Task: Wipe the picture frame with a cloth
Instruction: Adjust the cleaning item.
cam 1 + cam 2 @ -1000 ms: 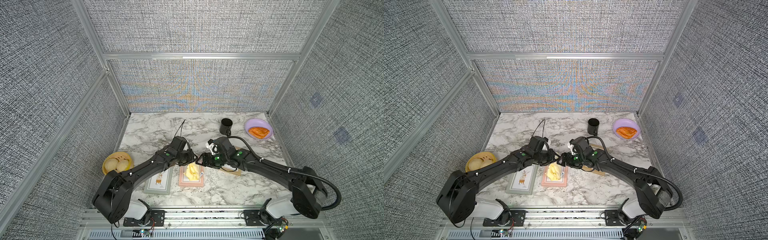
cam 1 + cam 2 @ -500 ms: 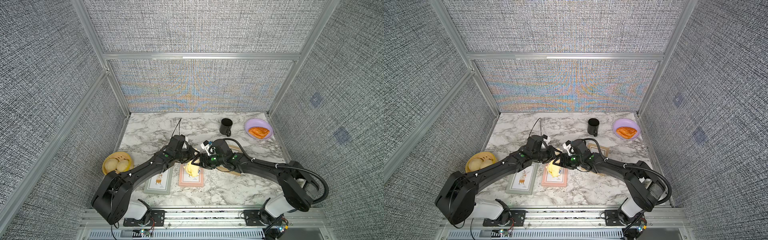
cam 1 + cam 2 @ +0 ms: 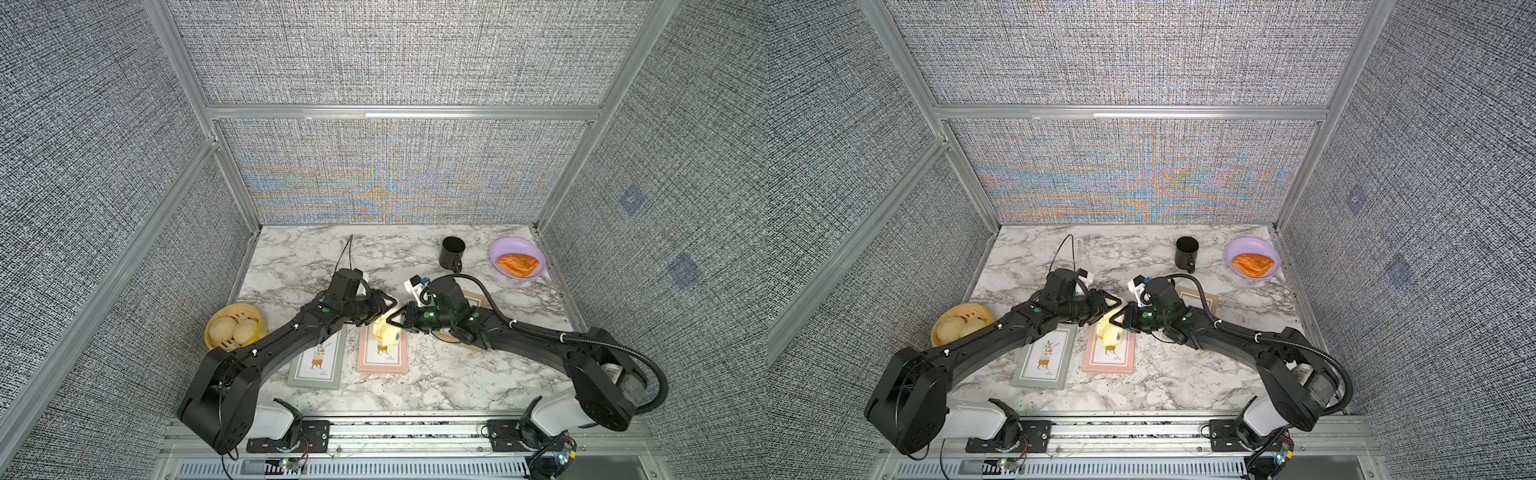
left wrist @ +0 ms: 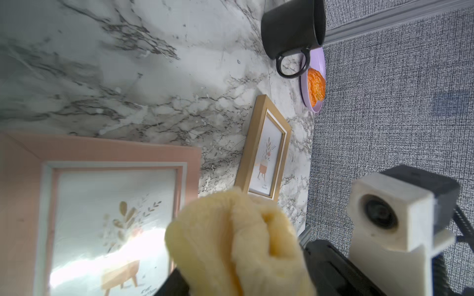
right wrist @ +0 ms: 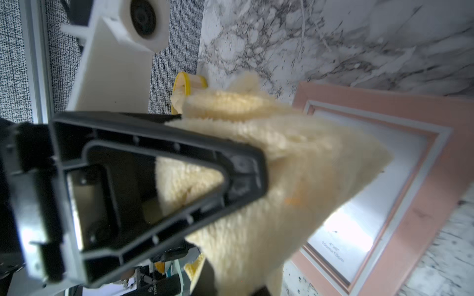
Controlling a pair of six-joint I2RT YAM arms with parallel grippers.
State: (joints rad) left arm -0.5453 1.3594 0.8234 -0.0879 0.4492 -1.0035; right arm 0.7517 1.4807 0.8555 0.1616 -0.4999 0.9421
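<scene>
Cloth (image 3: pixel 384 332) bunched over the pink frame (image 3: pixel 381 367) — right fingers (image 5: pixel 179 143) clenched on it; left fingers (image 3: pixel 375 306) beside it, grip unclear.

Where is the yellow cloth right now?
In a top view the cloth hangs mid-scene, pinched by the right gripper, just over the far end of the pink frame, with the left gripper close beside it.

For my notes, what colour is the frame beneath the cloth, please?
Pink frame, best in the left wrist view.
</scene>
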